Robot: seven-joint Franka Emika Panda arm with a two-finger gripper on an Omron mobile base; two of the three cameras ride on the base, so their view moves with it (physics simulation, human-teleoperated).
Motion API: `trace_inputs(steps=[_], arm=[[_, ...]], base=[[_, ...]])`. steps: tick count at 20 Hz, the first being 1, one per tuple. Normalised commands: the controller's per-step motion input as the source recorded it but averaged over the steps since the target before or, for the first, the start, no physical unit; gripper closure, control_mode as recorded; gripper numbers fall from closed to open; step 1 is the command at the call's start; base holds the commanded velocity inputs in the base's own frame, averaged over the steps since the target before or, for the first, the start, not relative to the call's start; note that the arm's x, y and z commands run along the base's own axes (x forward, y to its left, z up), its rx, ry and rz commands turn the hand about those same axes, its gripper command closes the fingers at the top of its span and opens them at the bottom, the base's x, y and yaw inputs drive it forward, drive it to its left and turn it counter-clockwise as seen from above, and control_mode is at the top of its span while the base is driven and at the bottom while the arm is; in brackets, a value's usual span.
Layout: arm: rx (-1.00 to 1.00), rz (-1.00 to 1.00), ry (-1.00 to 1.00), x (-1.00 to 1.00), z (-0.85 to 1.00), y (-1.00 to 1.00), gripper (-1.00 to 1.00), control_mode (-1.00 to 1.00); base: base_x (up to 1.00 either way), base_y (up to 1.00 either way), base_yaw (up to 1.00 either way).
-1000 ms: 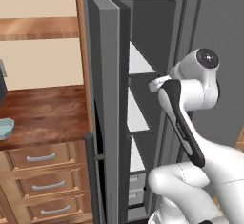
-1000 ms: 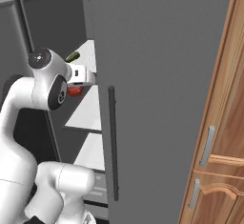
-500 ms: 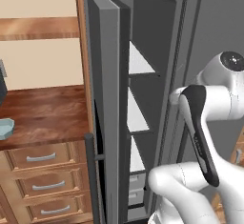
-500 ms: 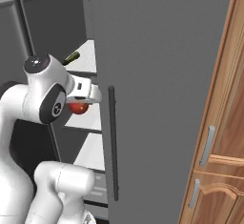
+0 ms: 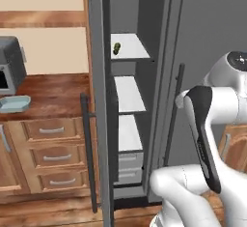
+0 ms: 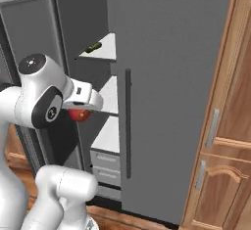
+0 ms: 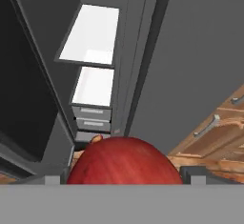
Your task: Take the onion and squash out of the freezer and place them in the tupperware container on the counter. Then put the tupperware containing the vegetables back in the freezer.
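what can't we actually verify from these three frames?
- Hand, right base view: fingers hidden behind the white wrist; the onion peeks out below.
- Hand view: onion covers the fingertips, so contact is unseen.
- Squash, left base view: too small for detail.
- Tupperware container: its inside is hidden by the rim.

My views are evenly lit, flat renders, soft and slightly blurred; the freezer (image 5: 126,100) interior looks dim, without glare

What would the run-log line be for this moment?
gripper: shut on onion | freezer: door open | squash: on top shelf | tupperware container: on counter, empty
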Motion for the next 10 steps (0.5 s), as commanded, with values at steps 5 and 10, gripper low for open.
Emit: trace_inputs(steps=[5, 10], arm=[[0.00, 0.00, 0.00, 0.00, 0.00, 0.00, 1.00, 1.00], [0.00, 0.00, 0.00, 0.00, 0.00, 0.00, 1.00, 1.00]], base=[[-0.03, -0.33, 0.75], [-0.50, -0.23, 0.77]])
